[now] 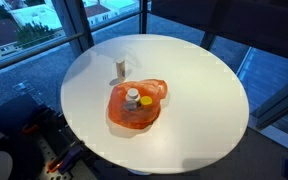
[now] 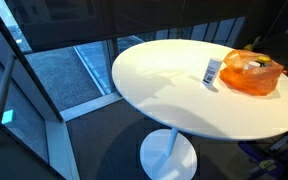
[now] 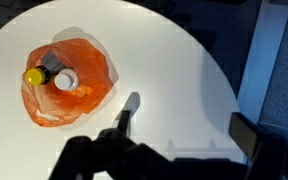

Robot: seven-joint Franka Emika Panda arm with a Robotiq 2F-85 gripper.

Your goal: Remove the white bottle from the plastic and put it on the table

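An orange plastic bag (image 1: 135,106) lies near the middle of the round white table (image 1: 199,90). It also shows in an exterior view (image 2: 252,74) and at the upper left of the wrist view (image 3: 79,90). Inside it stand a white bottle with a white cap (image 3: 64,78) (image 1: 132,96) and a bottle with a yellow cap (image 3: 34,76) (image 1: 145,101). My gripper (image 3: 187,122) is open and empty above bare tabletop, to the right of the bag and apart from it. It does not show in the exterior views.
A small white tube-like container (image 1: 121,69) (image 2: 213,72) stands upright on the table just beside the bag. The table's edge (image 3: 219,70) curves close by on the right, with dark floor and glass walls beyond.
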